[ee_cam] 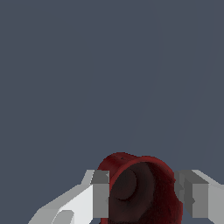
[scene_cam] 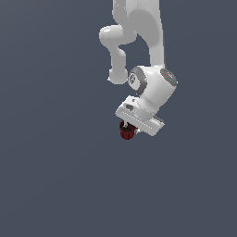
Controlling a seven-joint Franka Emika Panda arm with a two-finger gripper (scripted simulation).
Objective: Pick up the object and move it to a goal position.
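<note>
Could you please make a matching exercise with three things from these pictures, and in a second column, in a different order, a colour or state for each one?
Things:
1. mug
2. gripper
3. background

Colour or state:
A. plain dark grey-blue
B. dark red, with a dark inside
C. white, with a finger on each side of the mug

Pairs: 1-B, 2-C, 3-A
</note>
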